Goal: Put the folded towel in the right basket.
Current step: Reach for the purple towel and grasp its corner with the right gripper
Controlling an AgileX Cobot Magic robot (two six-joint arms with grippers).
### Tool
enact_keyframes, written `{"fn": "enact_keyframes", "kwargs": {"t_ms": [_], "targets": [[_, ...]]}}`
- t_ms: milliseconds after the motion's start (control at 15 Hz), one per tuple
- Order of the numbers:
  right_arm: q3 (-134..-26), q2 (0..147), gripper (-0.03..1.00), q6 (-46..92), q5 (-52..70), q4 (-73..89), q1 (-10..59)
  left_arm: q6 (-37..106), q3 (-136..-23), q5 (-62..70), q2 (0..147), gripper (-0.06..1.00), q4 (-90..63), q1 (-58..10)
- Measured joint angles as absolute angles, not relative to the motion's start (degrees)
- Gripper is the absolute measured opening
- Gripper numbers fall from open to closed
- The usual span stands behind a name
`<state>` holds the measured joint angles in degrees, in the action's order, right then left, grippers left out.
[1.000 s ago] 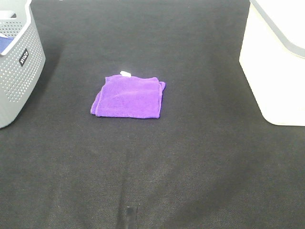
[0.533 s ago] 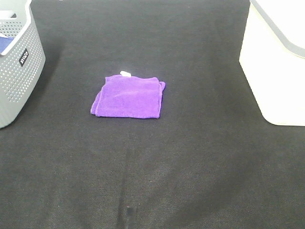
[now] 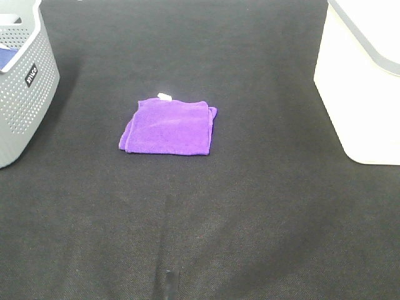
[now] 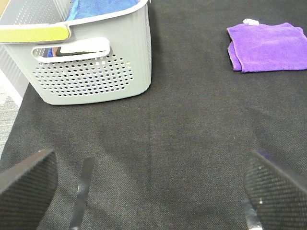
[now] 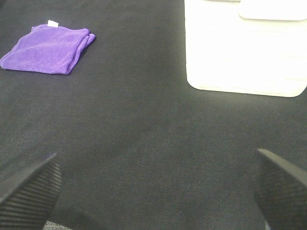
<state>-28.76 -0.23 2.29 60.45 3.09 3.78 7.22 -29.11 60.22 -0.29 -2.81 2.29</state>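
Observation:
A folded purple towel (image 3: 167,127) with a small white tag lies flat on the black cloth, left of the middle. It also shows in the left wrist view (image 4: 266,46) and the right wrist view (image 5: 48,49). The white right basket (image 3: 361,81) stands at the right edge; it also shows in the right wrist view (image 5: 244,48). My left gripper (image 4: 148,191) is open and empty, well short of the towel. My right gripper (image 5: 156,191) is open and empty, short of the white basket. Neither arm shows in the exterior high view.
A grey perforated basket (image 3: 22,87) stands at the left edge, holding blue cloth (image 4: 103,7). The black cloth (image 3: 250,206) covers the whole table. A short dark object (image 3: 169,279) lies near the front edge.

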Motion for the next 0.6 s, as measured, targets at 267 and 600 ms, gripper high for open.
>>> {"fn": "enact_keyframes", "kwargs": {"t_ms": [267,600], "targets": [[-28.76,-0.23,0.98,2.29,60.45,3.09,3.78,7.22,-29.11,60.22,-0.29,0.99,-2.81,2.29],[-28.76,-0.23,0.98,2.29,60.45,3.04,3.78,7.22,-29.11,60.22,-0.29,0.99,-2.81,2.29]]}}
